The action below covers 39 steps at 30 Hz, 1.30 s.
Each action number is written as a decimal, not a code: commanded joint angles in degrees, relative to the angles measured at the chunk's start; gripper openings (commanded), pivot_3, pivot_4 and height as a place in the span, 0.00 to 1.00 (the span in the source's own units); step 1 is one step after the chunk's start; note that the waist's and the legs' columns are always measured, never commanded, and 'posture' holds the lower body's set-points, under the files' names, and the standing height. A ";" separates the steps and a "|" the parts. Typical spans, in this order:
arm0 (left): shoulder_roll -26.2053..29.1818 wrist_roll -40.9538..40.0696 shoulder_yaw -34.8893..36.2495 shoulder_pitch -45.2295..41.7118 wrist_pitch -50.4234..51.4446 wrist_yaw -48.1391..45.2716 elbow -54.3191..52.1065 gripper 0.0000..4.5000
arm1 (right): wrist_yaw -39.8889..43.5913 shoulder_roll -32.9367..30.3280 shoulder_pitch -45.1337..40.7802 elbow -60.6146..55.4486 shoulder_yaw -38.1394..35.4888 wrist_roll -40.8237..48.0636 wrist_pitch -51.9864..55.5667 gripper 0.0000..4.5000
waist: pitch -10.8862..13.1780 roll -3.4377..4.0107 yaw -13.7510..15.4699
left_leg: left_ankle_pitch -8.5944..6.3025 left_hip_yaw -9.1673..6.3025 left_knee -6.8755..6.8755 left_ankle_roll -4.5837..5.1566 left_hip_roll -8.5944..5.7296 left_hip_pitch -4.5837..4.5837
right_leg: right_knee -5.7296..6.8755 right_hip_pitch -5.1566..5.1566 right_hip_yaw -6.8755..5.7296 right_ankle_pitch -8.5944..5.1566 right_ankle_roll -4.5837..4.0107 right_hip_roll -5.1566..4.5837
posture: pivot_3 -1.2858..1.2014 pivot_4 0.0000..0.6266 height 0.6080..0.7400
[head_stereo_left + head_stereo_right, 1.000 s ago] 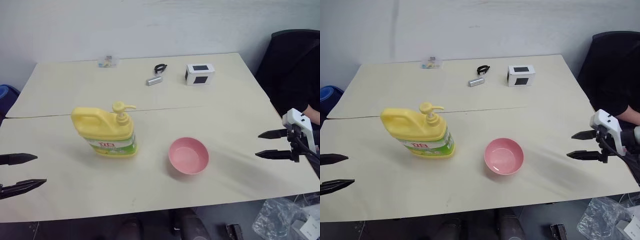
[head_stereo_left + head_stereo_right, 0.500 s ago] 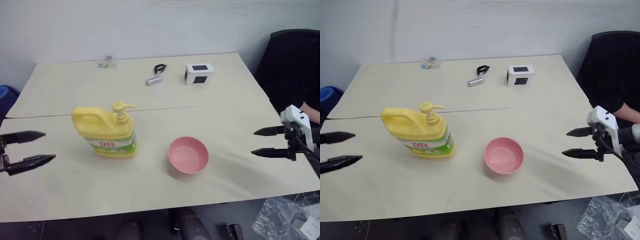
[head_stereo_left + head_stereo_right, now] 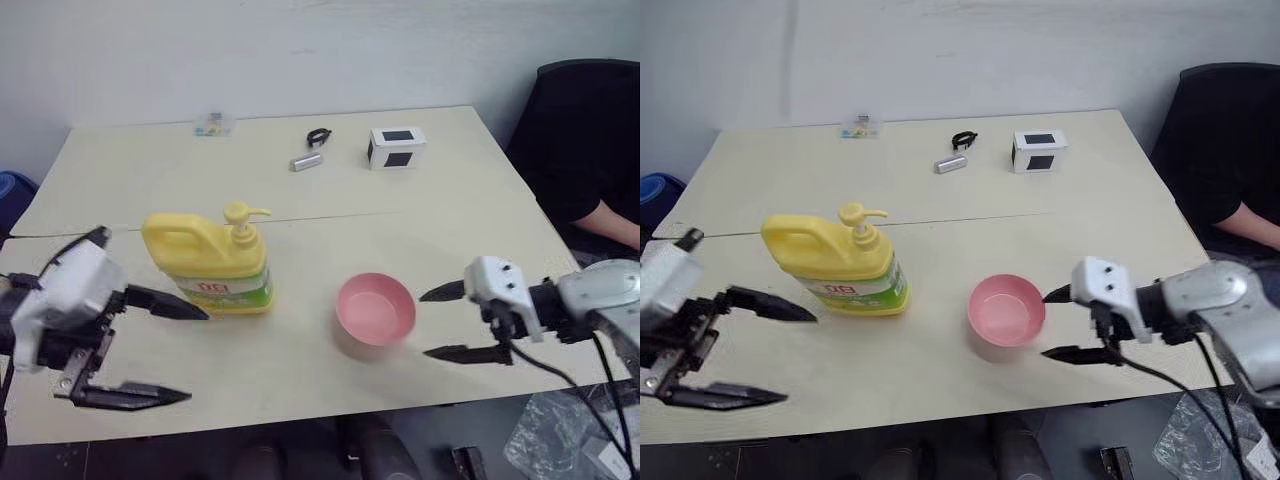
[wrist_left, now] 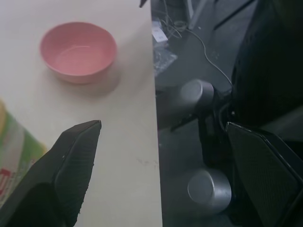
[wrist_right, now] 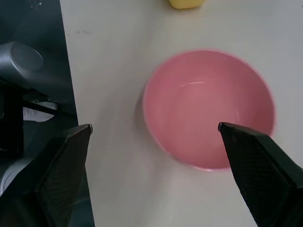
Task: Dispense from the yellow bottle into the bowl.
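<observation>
Two wide claws — left claw (image 3: 168,350) beside yellow bottle (image 3: 212,264), right claw (image 3: 448,322) beside bowl (image 3: 375,308).

Bottle (image 4: 14,156) cut by frame edge in left wrist view; small items (image 3: 213,123) far beyond the bottle too small to identify.

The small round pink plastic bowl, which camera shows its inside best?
The right wrist view: the small round pink plastic bowl is seen from above, interior plain. The left wrist view shows it whole but farther off; the head views show it obliquely.
</observation>
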 commanded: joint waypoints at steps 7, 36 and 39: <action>-2.25 5.43 -13.58 -7.50 -6.10 7.88 -0.54 1.00 | -13.66 12.21 -3.61 -0.87 15.43 -10.28 0.90 0.63 | -0.08 -0.36 0.00 | 0.00 0.03 0.02 0.01 0.02 -0.02 | -0.01 -0.06 0.15 0.01 -0.05 0.12 | 0.52 0.24 1.00; -4.12 -6.10 -18.29 -21.99 3.51 14.88 -1.26 1.00 | -19.29 18.29 0.41 6.28 19.40 -20.87 -8.56 0.01 | -0.19 -0.57 0.04 | -0.10 0.04 0.15 0.14 -0.04 0.02 | 0.13 -0.04 0.30 0.10 0.07 0.17 | 0.52 0.24 1.00; -4.51 -9.18 -16.98 -24.37 5.47 16.80 0.35 1.00 | -17.68 16.78 0.62 5.18 18.75 -20.97 -8.87 0.01 | -0.19 -0.57 0.14 | -0.11 0.03 0.16 0.14 -0.04 0.01 | 0.14 -0.05 0.30 0.10 0.07 0.17 | 0.52 0.24 1.00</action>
